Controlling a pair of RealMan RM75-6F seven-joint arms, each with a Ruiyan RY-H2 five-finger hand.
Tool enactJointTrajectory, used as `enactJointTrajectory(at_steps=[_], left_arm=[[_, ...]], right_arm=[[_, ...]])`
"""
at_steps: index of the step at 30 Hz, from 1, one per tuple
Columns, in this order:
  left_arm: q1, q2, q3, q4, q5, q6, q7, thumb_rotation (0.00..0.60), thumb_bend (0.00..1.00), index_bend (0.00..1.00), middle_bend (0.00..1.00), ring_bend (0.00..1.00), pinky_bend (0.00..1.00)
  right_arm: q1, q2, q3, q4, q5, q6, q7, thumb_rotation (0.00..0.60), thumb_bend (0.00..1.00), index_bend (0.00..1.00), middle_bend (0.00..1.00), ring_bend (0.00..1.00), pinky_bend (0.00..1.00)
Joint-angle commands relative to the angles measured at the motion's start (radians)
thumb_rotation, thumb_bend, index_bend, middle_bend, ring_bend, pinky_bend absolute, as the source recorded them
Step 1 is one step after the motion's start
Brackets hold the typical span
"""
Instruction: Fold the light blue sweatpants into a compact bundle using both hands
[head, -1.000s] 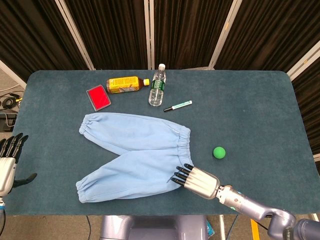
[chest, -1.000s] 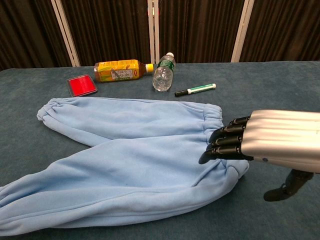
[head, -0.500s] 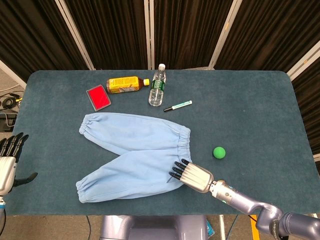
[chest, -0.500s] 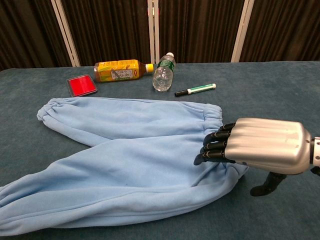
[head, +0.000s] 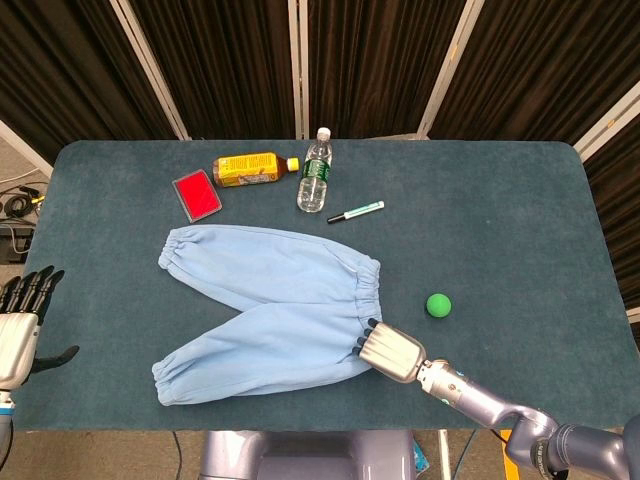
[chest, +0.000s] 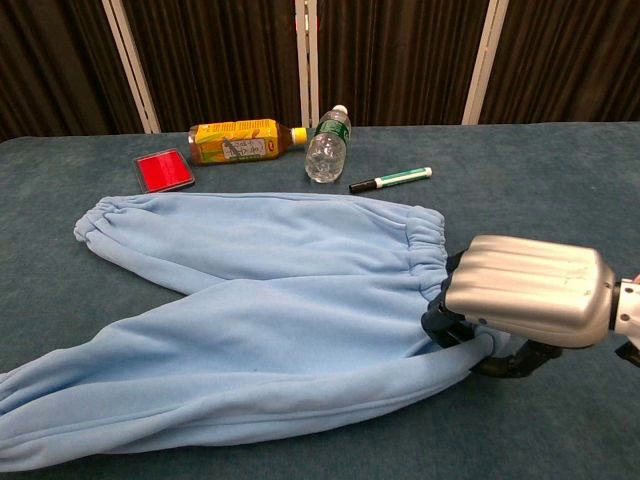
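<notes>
The sweatpants (head: 268, 312) lie spread flat in the middle of the table (head: 520, 230), a little left of centre in the head view. The waistband points toward the right of the frame, and the two legs fan out to the left, one toward the upper left and one toward the lower left, with their cuffs well apart.

The right hand (head: 388, 352) sits at the lower right of the pants, at the near corner of the waistband. In the chest view the right hand (chest: 525, 290) lies knuckles-up with its fingers (chest: 440, 325) curled down into the blue cloth, which bunches over them at the hem. It looks to be gripping the waistband edge, though the fingertips are hidden under the fabric.

The left hand (head: 20, 320) hangs off the table at the far left edge of the head view, fingers spread and holding nothing. The chest view does not show it.

Along the upper part of the table lie a red box (head: 197, 195), a yellow bottle (head: 250, 168) on its side, and a clear bottle (head: 314, 175) just right of it. A marker (head: 356, 211) lies right of the clear bottle. A green ball (head: 438, 305) sits right of the waistband, near the right hand but apart from it.
</notes>
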Motion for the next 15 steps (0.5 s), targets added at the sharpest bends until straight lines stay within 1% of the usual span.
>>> enactJointTrajectory(at_steps=[1, 5, 6, 8, 9, 11, 12, 13, 15], left_arm=[[-0.017, -0.011, 0.011, 0.025, 0.033, -0.025, -0.025, 0.600, 0.00, 0.00, 0.00, 0.00, 0.00], [-0.041, -0.034, 0.033, 0.072, 0.116, -0.045, -0.067, 0.600, 0.00, 0.00, 0.00, 0.00, 0.01], [-0.064, -0.057, 0.061, 0.106, 0.199, -0.067, -0.084, 0.600, 0.00, 0.01, 0.00, 0.00, 0.04], [-0.082, -0.083, 0.090, 0.164, 0.280, -0.076, -0.125, 0.600, 0.00, 0.08, 0.00, 0.01, 0.09], [-0.093, -0.101, 0.108, 0.200, 0.327, -0.079, -0.144, 0.600, 0.00, 0.13, 0.01, 0.03, 0.12], [-0.111, -0.126, 0.132, 0.252, 0.395, -0.077, -0.179, 0.600, 0.00, 0.23, 0.06, 0.07, 0.16], [-0.127, -0.149, 0.152, 0.297, 0.450, -0.075, -0.205, 0.600, 0.00, 0.29, 0.09, 0.10, 0.20], [-0.134, -0.165, 0.162, 0.331, 0.476, -0.070, -0.222, 0.600, 0.00, 0.34, 0.13, 0.13, 0.23], [-0.146, -0.194, 0.180, 0.379, 0.511, -0.071, -0.246, 0.600, 0.00, 0.39, 0.16, 0.16, 0.26]], right_arm=[[-0.010, -0.028, -0.012, 0.040, 0.001, 0.060, 0.049, 0.600, 0.38, 0.65, 0.68, 0.64, 0.49], [-0.010, -0.032, -0.018, 0.037, 0.016, 0.071, 0.069, 0.600, 0.38, 0.66, 0.68, 0.64, 0.49], [-0.013, -0.027, -0.016, 0.021, 0.037, 0.062, 0.069, 0.600, 0.38, 0.66, 0.68, 0.64, 0.49], [-0.018, -0.015, -0.009, -0.018, 0.075, 0.037, 0.047, 0.600, 0.38, 0.66, 0.68, 0.64, 0.49], [-0.020, -0.010, -0.003, -0.041, 0.092, 0.029, 0.034, 0.600, 0.38, 0.67, 0.68, 0.65, 0.49], [-0.023, -0.005, 0.003, -0.066, 0.111, 0.026, 0.019, 0.600, 0.38, 0.68, 0.70, 0.65, 0.49], [-0.025, -0.004, 0.007, -0.078, 0.123, 0.027, 0.014, 0.600, 0.38, 0.69, 0.70, 0.66, 0.49], [-0.026, -0.003, 0.009, -0.086, 0.130, 0.025, 0.010, 0.600, 0.38, 0.69, 0.70, 0.66, 0.49], [-0.025, 0.000, 0.013, -0.098, 0.144, 0.020, 0.007, 0.600, 0.38, 0.69, 0.70, 0.66, 0.49]])
